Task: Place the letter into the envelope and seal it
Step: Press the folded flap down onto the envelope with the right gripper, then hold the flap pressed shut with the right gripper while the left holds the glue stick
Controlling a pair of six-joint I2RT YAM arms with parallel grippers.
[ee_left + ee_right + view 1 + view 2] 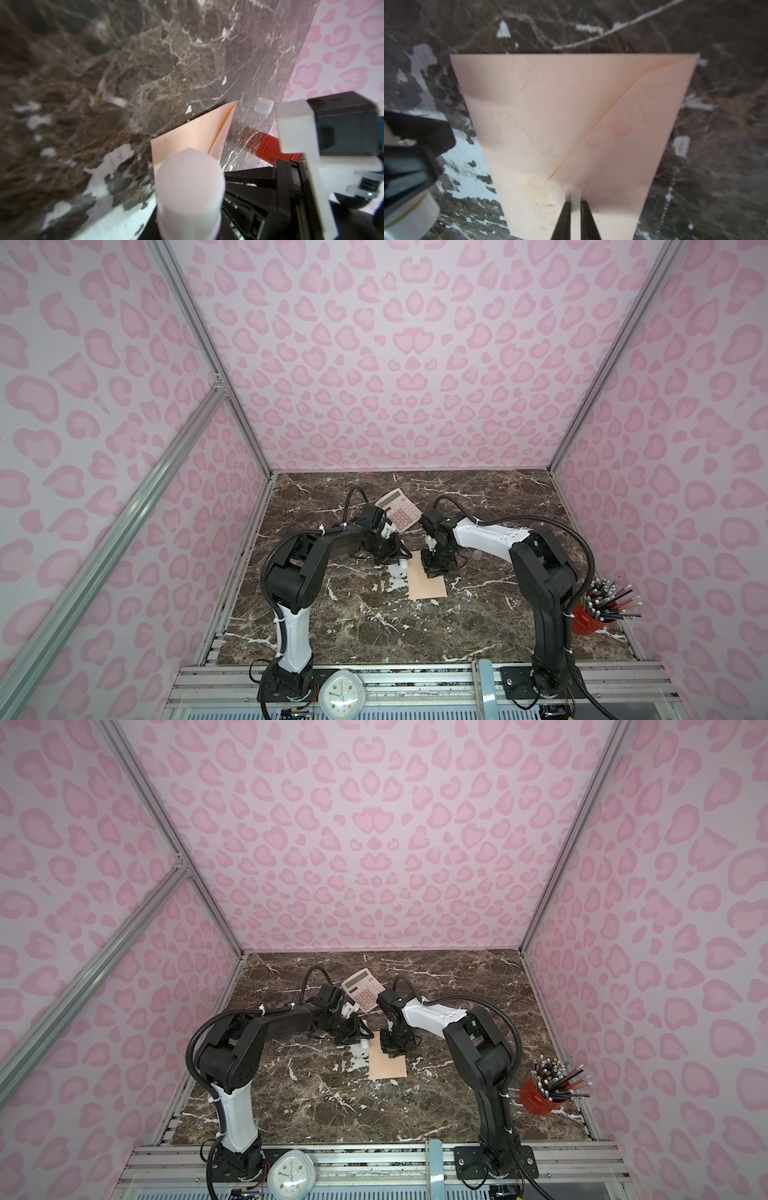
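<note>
A red cup (584, 622) packed with pencils (613, 599) stands at the bench's edge, well out to the right of the right hand and behind its arm.

The peach envelope (571, 104) lies flat on the bench (498, 614), flap side up with its diagonal seam showing. The right hand (576, 205) points straight down onto it. Its two black fingers (566, 218) are pressed almost together, and their tips rest on the envelope near the point of the flap. Faint pink blotches show through the paper just beside the fingertips.

The left hand (397, 559) sits just to the left of the right hand, at the envelope's far left corner. It is clamped around a white cylinder (187, 187) whose end points down beside the envelope's edge.

A pink calculator (397, 510) lies just beyond both hands. A small clear cap (263, 108) sits on the bench near the right arm. A pale clock (344, 695) rests on the metal rail at the front.

The bench is dark brown marble with white veins. The walls (374, 364) carry a pink leopard-spot print.
</note>
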